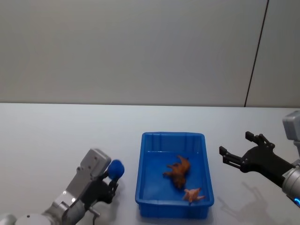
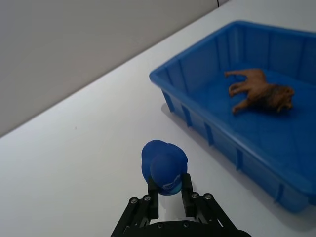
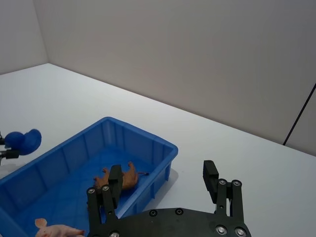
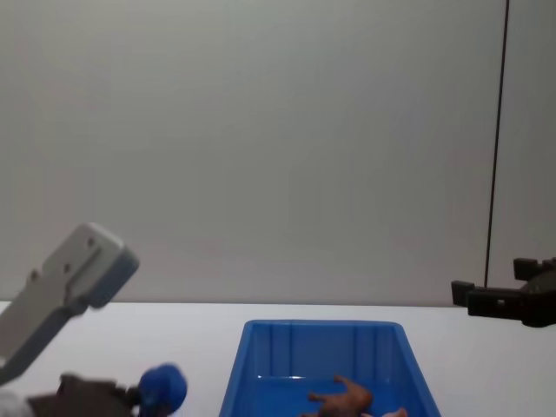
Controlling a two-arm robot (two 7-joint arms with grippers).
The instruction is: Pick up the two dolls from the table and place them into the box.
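Both dolls lie inside the bright blue rectangular plastic box [image 1: 149, 174], with my two grippers off to either side of it

On my head view the reddish-brown lion-like doll [image 1: 179, 170] lies on its side near the middle of the box floor, and the paler peach-pink doll [image 1: 192, 194] lies just beside it, closer to the near wall, the two apart. The box sits on the plain white tabletop [image 1: 56, 136]. My left gripper [image 2: 170, 192] is down at the table to the left of the box, its jaws clenched on a small rounded blue object [image 2: 164, 166] that I cannot identify. My right gripper [image 1: 239, 151] hovers to the right of the box, above the table, jaws released and spread wide with nothing between them
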